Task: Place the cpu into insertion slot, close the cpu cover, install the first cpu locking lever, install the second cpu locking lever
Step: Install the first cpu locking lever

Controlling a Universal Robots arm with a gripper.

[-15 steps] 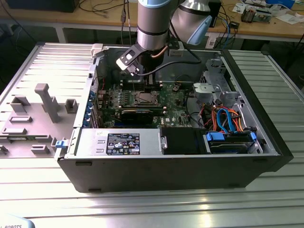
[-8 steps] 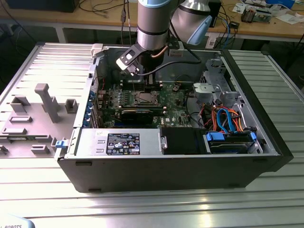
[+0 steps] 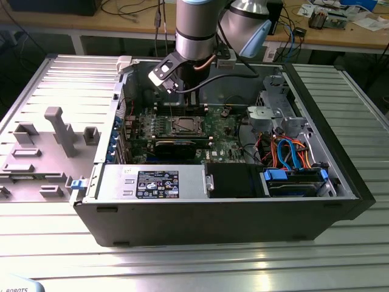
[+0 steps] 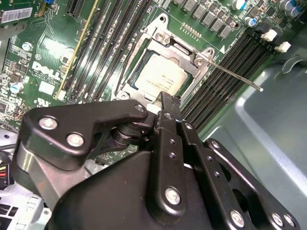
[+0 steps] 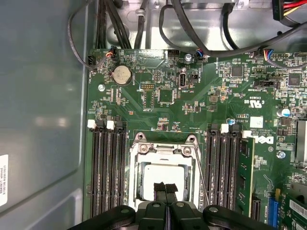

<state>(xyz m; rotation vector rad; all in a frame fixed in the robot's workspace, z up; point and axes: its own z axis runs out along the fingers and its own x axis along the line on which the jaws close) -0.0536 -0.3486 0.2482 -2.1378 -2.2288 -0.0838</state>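
Note:
The cpu (image 4: 160, 76) lies flat in the insertion slot (image 4: 125, 88) on the green motherboard (image 3: 219, 131), its silvery-grey top showing. The cpu cover (image 4: 192, 72) lies down around it, framing the chip (image 5: 163, 175) through its window. One thin wire locking lever (image 4: 235, 76) sticks out free, away from the socket, over the memory slots; the other is seen as a slanted rod (image 5: 201, 170) beside the cover (image 5: 144, 153). My gripper (image 5: 165, 188) hovers right above the chip's near edge, its black fingers (image 4: 168, 103) shut together with nothing between them. In the exterior view my gripper (image 3: 181, 97) hangs over the socket (image 3: 184, 126).
The board sits inside an open computer case (image 3: 340, 176). Black memory slots (image 5: 108, 167) flank the socket on both sides. A black card (image 3: 176, 148), a power supply (image 3: 152, 182), a drive bay with orange and blue cables (image 3: 292, 155) and loose cables (image 5: 192, 28) lie around.

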